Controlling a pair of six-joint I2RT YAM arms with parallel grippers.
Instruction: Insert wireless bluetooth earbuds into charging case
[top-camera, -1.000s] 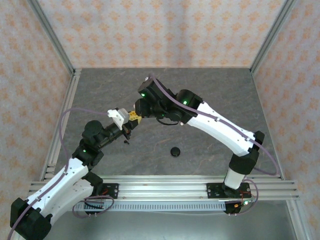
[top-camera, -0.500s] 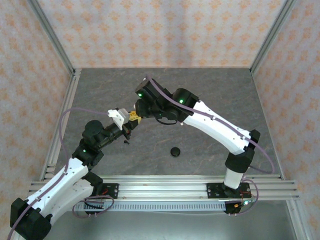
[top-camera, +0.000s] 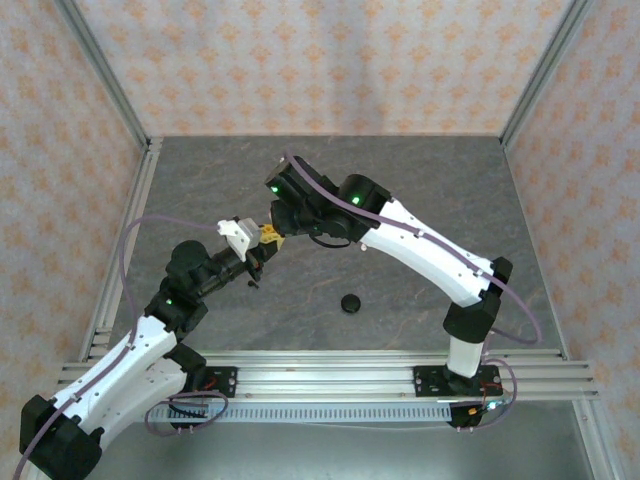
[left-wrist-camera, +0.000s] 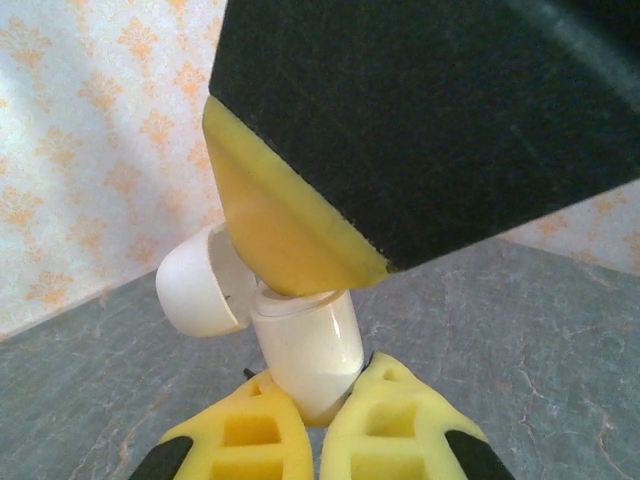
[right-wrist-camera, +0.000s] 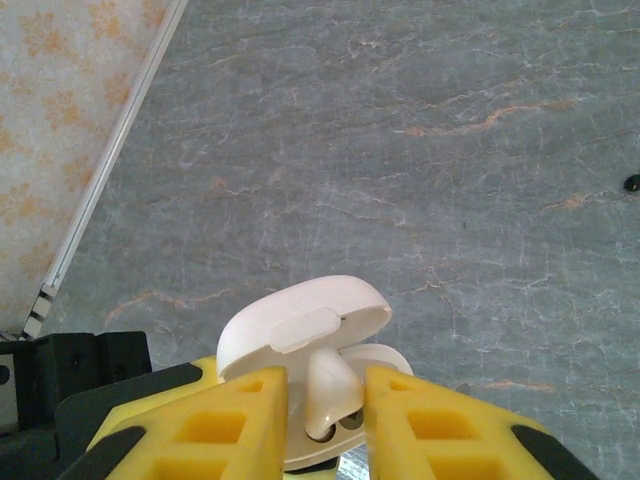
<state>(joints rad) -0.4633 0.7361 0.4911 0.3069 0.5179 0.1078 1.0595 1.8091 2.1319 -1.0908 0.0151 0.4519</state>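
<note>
Right wrist view shows you the right gripper part open around a white earbud just over the open charging case, which the left gripper squeezes tight to hold it steady.

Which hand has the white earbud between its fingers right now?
The right hand: the white earbud stands between its yellow fingers, over the open charging case. The left hand is shut on that case instead.

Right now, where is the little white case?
In the left wrist view the white case is clamped in the left gripper, off the table, lid open, meeting the right gripper with an earbud between its fingers.
</note>
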